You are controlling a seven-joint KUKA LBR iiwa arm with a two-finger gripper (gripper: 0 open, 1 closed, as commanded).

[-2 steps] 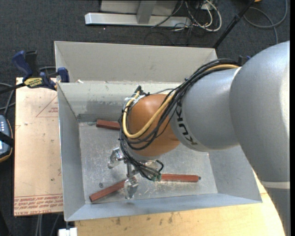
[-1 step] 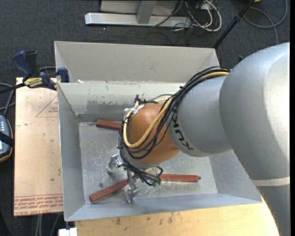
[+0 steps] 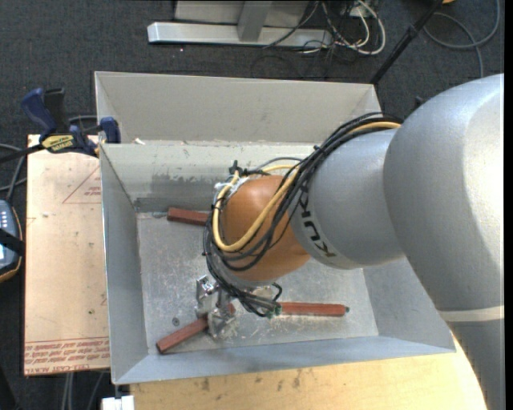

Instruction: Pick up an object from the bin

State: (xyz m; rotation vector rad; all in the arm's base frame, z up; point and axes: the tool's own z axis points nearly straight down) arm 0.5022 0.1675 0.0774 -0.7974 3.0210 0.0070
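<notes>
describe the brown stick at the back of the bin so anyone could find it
In the grey metal bin, look where the floor meets the back wall, on the left. A reddish-brown stick lies flat there. The front-left stick and front-right stick lie near the front wall; only this one is at the back.

The floor (image 3: 48, 48) is a dark grey carpet with a rough, speckled look. At the top, the flat pale metal foot (image 3: 192, 32) of a stand lies on it. A bunch of black and white cables (image 3: 353, 24) is tangled just beside that foot. A thin black pole (image 3: 410, 34) slants across the top right corner. At the left edge sits a small dark device (image 3: 6, 236) with a lit face.
</notes>
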